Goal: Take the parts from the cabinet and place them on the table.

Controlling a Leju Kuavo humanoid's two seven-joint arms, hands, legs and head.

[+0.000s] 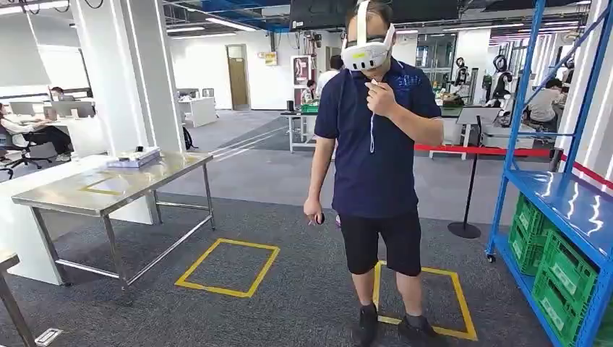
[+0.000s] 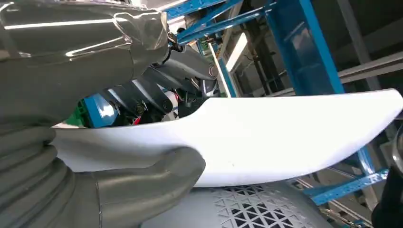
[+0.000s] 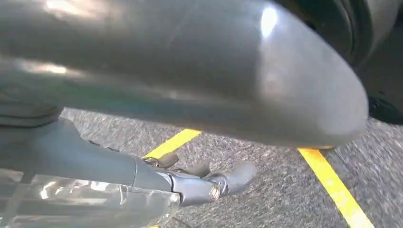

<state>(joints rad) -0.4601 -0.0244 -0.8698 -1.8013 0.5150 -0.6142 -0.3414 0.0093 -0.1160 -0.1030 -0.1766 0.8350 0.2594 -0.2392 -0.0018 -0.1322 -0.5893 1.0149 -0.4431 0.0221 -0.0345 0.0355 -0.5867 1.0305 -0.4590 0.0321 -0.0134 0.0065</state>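
White curved part sits in the left hand, thumb on one face, dark fingers on the other, clamped on it; blue cabinet frame is just behind the part. Right hand hangs over grey carpet near yellow floor tape, fingers loosely curled, nothing in them. Head view: blue cabinet holds green crates on its lower shelf; steel tabletop stands well apart from the cabinet, a person in a headset on the carpet between them
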